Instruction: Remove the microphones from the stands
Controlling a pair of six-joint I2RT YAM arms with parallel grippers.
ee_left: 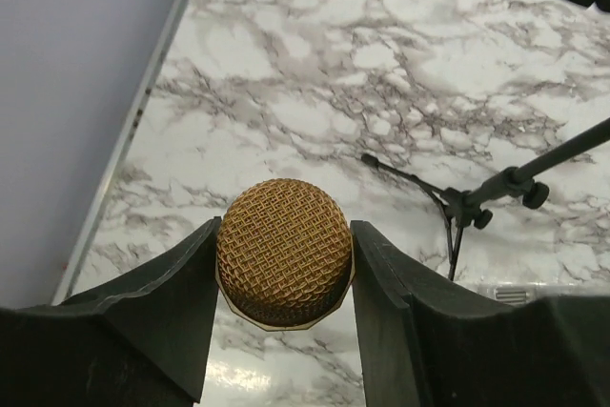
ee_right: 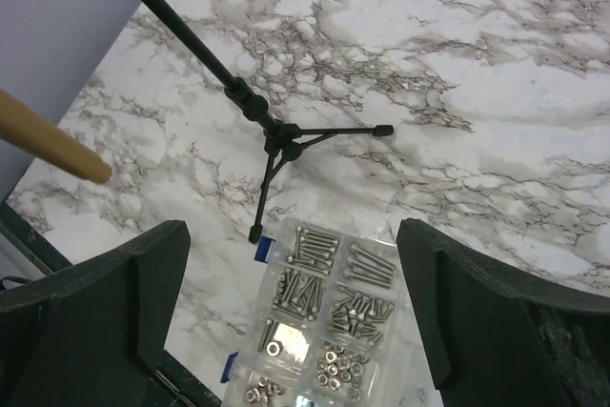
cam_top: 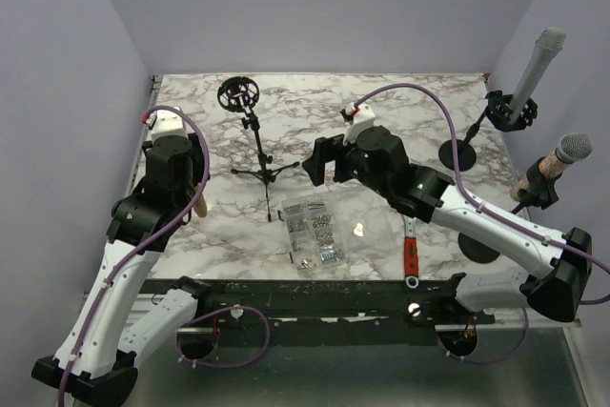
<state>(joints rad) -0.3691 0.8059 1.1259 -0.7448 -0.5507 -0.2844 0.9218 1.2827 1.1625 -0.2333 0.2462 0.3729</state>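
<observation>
From above, my left gripper [cam_top: 195, 190] holds the gold microphone [cam_top: 201, 203] near the marble table's [cam_top: 400, 102] left side, apart from the tripod stand [cam_top: 259, 148]. Left wrist: both fingers [ee_left: 172, 283] clamp its mesh head. Right wrist: my right gripper [ee_right: 291, 235] gapes wide above a box of screws [ee_right: 315, 331].

Gold mesh microphone [ee_left: 283, 253], black stand [cam_top: 255, 135], grey-veined white marble table [cam_top: 286, 102].

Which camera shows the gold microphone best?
The left wrist view: the gold microphone sits centred, mesh head clear, gripped by the left hand. The top view shows only its tan handle; the right wrist view, just its tip.
</observation>
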